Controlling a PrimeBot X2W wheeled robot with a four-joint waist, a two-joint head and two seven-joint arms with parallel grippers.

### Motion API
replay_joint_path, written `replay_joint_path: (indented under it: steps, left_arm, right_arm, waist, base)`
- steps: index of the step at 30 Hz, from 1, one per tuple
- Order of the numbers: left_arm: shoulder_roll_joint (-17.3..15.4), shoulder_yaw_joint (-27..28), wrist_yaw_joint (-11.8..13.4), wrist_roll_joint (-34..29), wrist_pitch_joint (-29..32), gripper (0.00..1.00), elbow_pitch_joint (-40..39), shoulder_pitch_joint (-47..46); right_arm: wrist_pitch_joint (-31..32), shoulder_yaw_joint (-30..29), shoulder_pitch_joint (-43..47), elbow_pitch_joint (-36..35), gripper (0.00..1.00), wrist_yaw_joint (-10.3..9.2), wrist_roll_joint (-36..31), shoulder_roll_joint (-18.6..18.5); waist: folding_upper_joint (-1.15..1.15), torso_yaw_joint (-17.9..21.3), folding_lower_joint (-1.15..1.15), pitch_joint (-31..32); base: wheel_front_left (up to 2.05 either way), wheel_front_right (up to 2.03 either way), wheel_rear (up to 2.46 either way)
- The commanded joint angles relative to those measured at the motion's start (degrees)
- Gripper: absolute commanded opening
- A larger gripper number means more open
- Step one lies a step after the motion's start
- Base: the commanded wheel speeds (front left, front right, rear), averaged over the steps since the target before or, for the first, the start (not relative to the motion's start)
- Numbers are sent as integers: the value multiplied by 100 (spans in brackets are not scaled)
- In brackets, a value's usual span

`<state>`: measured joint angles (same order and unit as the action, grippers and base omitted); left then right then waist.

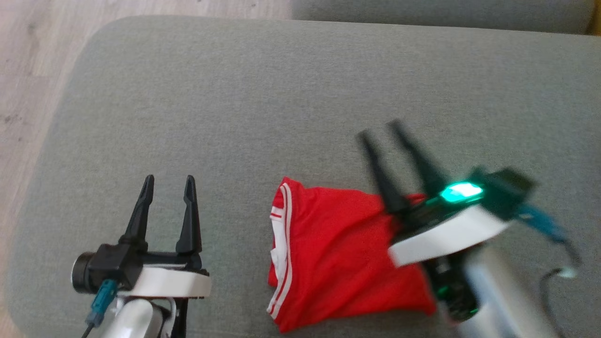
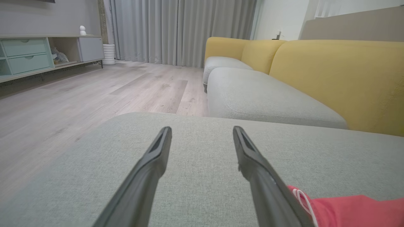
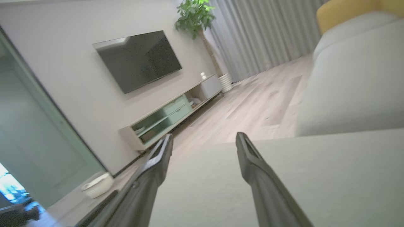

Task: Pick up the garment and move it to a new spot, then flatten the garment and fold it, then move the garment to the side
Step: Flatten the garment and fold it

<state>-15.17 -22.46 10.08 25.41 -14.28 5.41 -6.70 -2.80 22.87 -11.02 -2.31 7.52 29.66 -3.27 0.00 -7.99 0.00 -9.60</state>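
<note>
The garment (image 1: 338, 253) is red with white stripes along its left edge and lies folded flat on the grey cushion (image 1: 263, 103), near its front edge. A corner of the garment (image 2: 347, 211) shows at the lower right of the left wrist view. My right gripper (image 1: 380, 130) hangs over the garment's right part, tilted up and to the left, blurred, open with nothing between its fingers. My left gripper (image 1: 169, 180) stands open to the left of the garment, apart from it and empty. The right wrist view shows my right gripper (image 3: 204, 136) with its jaws apart above the cushion.
Wooden floor (image 1: 28, 61) lies beyond the cushion's left edge. A yellow-backed sofa (image 2: 331, 72) with grey seats stands ahead of the cushion. A low TV cabinet (image 3: 170, 113) stands against the far wall across the floor.
</note>
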Motion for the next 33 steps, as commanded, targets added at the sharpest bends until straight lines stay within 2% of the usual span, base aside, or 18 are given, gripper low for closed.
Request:
replay_joint_path:
  steps: [1, 4, 7, 13, 23, 33]
  left_arm:
    - [-124, 225, 35, 17, -56, 100, -161, -139]
    - [-187, 255, 70, 7, -46, 100, -188, -92]
    - [-275, 292, 126, -10, 7, 100, -232, -42]
    - [-451, 412, 259, -31, 106, 100, -354, 58]
    - [-720, 431, 507, -77, 434, 100, -685, 618]
    - [-723, 289, 572, -53, 469, 100, -699, 1070]
  right_arm:
    - [-25, -289, 9, -357, 100, -3, -368, -32]
    - [159, -1105, 303, -657, 100, -3, -1010, -195]
    - [385, -1770, 737, -924, 100, -3, -1367, -318]
    - [655, -2387, 1416, -1387, 100, -3, -1686, -313]
    - [937, -2476, 2095, -1716, 100, -3, -1789, -123]
    - [1072, -2220, 2423, -1621, 100, -3, -1717, -71]
  waist:
    - [0, 74, 0, 19]
    - [0, 161, 0, 39]
    - [0, 239, 0, 79]
    - [0, 364, 0, 136]
    - [0, 592, 0, 590]
    - [0, 675, 0, 1011]
  base:
    - [0, 0, 0]
    - [0, 0, 0]
    - [0, 0, 0]
    - [0, 0, 0]
    - [0, 0, 0]
    - [0, 0, 0]
